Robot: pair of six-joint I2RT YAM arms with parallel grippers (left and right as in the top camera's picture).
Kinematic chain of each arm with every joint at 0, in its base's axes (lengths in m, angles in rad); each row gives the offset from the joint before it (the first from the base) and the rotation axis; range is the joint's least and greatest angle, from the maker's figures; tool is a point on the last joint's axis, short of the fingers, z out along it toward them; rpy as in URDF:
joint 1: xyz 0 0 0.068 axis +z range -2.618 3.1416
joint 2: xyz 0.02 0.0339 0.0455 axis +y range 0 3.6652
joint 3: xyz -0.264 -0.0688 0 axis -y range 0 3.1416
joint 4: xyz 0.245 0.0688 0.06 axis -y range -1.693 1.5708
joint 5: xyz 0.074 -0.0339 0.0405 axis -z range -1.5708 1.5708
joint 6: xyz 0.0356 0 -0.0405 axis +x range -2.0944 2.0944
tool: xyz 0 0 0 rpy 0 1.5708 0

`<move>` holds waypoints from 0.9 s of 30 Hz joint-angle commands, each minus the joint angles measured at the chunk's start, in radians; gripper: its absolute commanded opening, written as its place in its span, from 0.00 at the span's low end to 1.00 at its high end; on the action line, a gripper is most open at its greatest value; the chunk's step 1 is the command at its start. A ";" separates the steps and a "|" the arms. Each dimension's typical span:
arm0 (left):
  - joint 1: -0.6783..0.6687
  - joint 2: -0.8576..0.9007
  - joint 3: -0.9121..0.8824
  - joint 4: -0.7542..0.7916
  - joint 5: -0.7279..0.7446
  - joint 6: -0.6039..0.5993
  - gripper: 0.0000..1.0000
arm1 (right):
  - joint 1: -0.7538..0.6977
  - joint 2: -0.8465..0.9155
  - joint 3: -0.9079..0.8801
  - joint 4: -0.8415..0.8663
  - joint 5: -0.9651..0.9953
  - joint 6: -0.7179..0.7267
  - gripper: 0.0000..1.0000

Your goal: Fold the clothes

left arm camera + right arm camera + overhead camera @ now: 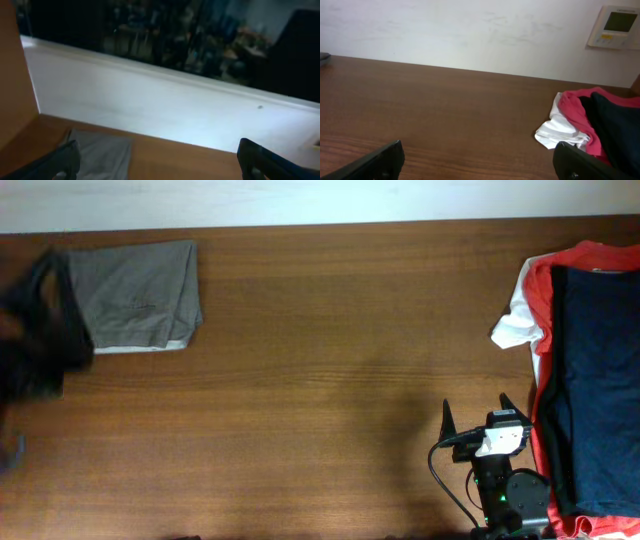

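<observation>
The grey-olive shorts (136,296) lie folded flat at the table's far left, a paler edge along their near side. In the left wrist view a corner of them (102,152) shows at the bottom left. My left arm is a dark blur at the left edge of the overhead view, just left of the shorts. The left gripper (160,162) is open and empty, above the table beside the shorts. My right gripper (480,418) is open and empty near the table's front edge. In its own view (480,160) its fingertips are spread wide.
A pile of clothes lies at the right: a navy garment (600,380) on a red-orange one (545,280), with a white one (515,320) sticking out; these also show in the right wrist view (600,117). A white wall (470,35) runs behind the table (340,360).
</observation>
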 commanded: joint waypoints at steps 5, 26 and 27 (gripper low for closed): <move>-0.013 -0.282 -0.135 -0.169 -0.003 -0.002 0.99 | -0.007 -0.007 -0.005 -0.005 -0.003 -0.007 0.99; -0.090 -1.166 -2.408 1.400 0.074 -0.002 0.99 | -0.007 -0.007 -0.005 -0.005 -0.003 -0.007 0.98; -0.092 -1.191 -2.456 1.422 0.066 -0.002 0.99 | -0.007 -0.007 -0.005 -0.005 -0.003 -0.007 0.98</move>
